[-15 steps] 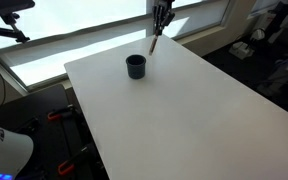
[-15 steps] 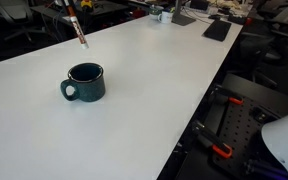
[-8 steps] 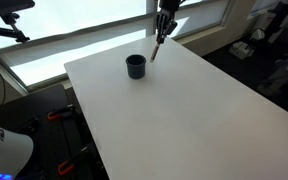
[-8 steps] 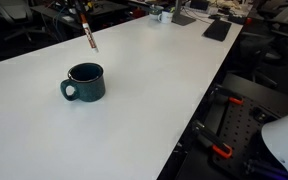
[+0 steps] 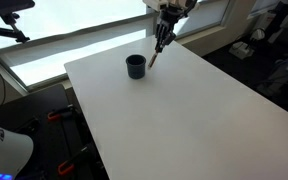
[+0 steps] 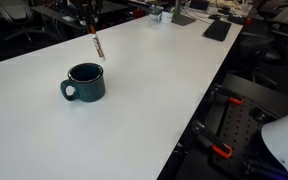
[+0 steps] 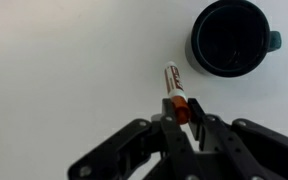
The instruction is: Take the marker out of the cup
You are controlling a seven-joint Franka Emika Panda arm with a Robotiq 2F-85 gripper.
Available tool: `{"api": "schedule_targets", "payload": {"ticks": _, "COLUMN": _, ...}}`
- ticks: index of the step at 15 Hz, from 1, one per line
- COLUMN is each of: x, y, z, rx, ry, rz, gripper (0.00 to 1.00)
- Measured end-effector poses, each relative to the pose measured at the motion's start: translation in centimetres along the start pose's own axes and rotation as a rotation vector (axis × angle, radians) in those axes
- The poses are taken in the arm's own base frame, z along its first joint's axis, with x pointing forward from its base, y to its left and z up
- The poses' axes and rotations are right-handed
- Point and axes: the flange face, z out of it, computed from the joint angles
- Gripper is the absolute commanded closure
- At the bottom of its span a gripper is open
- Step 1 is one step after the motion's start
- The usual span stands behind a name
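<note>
You've got the marker (image 7: 175, 88) clear of the cup (image 7: 229, 38) now: the gripper (image 7: 181, 112) has its fingers pinched tight on the marker's orange upper end, and the white body hangs out below at a tilt. In an exterior view the marker (image 5: 156, 53) slants down just to the right of the cup (image 5: 136, 66). From the other side, the marker (image 6: 97, 45) sits on the far side of the cup (image 6: 84, 83) and apart from its rim. The tip isn't touching the white table (image 5: 194, 115). The job looks nearly done, so finish it cleanly. Carry the marker a little further right, away from the cup, and bring it low and flatter. Only ease the jaws apart once it rests on the table, because a round pen dropped from height will likely bounce or roll.
</note>
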Motion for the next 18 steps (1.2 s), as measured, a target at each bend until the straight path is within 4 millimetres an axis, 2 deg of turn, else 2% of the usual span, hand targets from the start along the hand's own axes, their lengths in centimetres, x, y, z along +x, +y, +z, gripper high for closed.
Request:
{"api": "schedule_targets", "payload": {"ticks": 12, "x": 1.6, "y": 0.9, "z": 6.7, "rx": 0.03, "ry": -0.061, "rz": 0.041, "gripper": 0.95}}
{"api": "schedule_targets", "payload": {"ticks": 18, "x": 2.0, "y": 1.4, "z": 9.0, "rx": 0.04, "ry": -0.094, "rz": 0.059, "gripper": 0.95}}
